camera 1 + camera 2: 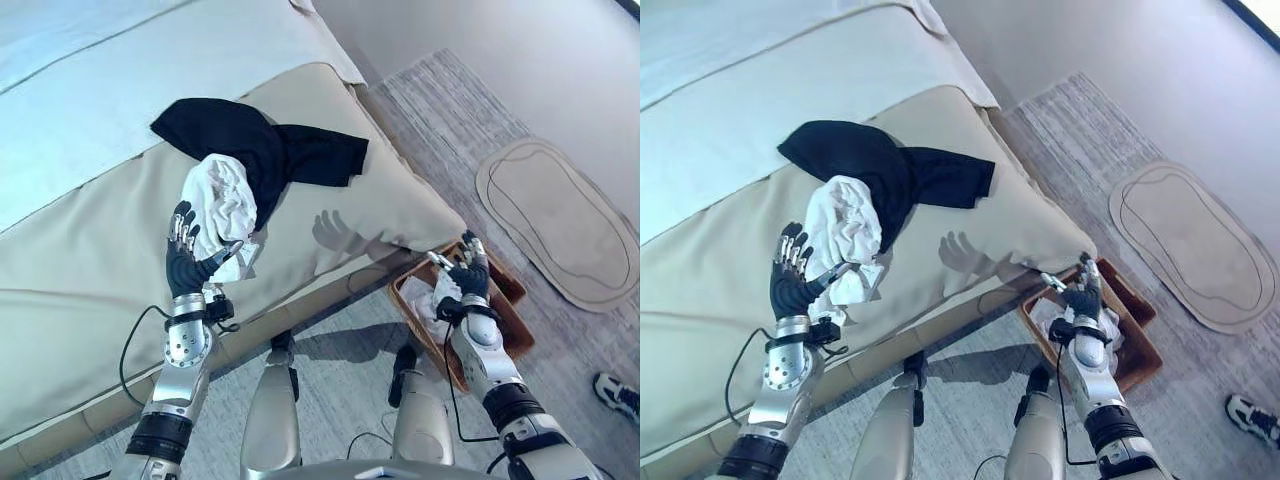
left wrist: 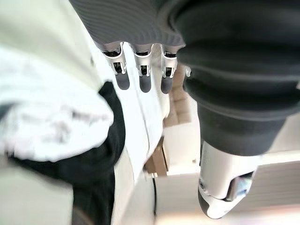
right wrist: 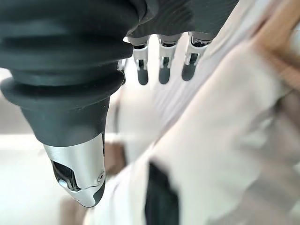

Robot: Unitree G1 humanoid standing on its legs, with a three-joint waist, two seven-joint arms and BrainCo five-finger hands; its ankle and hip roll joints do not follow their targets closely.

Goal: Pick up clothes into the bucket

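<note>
Step in hand, as judged: approach to the next garment. The left hand [image 1: 190, 262] is raised at the near edge of the white garment [image 1: 224, 205], fingers [image 2: 142, 80] straight and spread, thumb apart, holding nothing. The white garment lies crumpled on the bed [image 1: 90, 270], overlapping the black garment [image 1: 262, 148] spread behind it.

The right hand [image 1: 467, 273] hovers over the brown basket [image 1: 512, 340] on the floor beside the bed, fingers straight and relaxed, empty. White cloth [image 1: 428, 300] already lies in the basket.

Next move, as judged: advance the left hand onto the white garment, close the fingers on a fold, lift, then carry it across to the basket. The loose cloth may trail or drag the black garment with it.

Surface: beige bedcover, pale sheet behind. Room: grey striped carpet [image 1: 450, 110], an oval beige mat [image 1: 560, 225], and a person's shoe [image 1: 618, 392] at the lower corner.
</note>
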